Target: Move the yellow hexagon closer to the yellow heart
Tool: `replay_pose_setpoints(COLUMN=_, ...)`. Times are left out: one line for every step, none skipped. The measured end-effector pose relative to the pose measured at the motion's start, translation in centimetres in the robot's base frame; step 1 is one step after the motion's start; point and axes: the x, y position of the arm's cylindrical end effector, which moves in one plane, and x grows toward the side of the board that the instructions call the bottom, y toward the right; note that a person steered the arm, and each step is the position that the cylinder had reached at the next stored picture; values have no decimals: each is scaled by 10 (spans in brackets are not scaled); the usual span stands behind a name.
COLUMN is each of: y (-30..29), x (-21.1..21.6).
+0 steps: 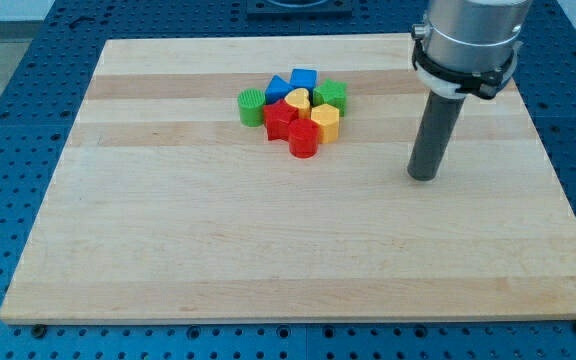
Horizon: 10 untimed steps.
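The yellow hexagon sits at the right side of a tight cluster of blocks near the top middle of the wooden board. The yellow heart lies just up and left of it, almost touching. My tip rests on the board well to the right of the cluster and slightly lower, about a hundred pixels from the hexagon, touching no block.
The cluster also holds a green round block at its left, a green block at its right, two blue blocks at its top, a red star and a red cylinder at its bottom.
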Motion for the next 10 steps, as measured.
replay_pose_setpoints(y=-4, x=0)
replay_pose_setpoints(y=-13, x=0)
replay_pose_setpoints(y=-22, x=0)
replay_pose_setpoints(y=-35, x=0)
replay_pose_setpoints(y=-46, x=0)
replay_pose_setpoints(y=-50, x=-5)
replay_pose_setpoints(y=-52, x=-22)
replay_pose_setpoints(y=-48, x=-41)
replay_pose_setpoints(y=-52, x=-41)
replay_pose_setpoints(y=-54, x=-79)
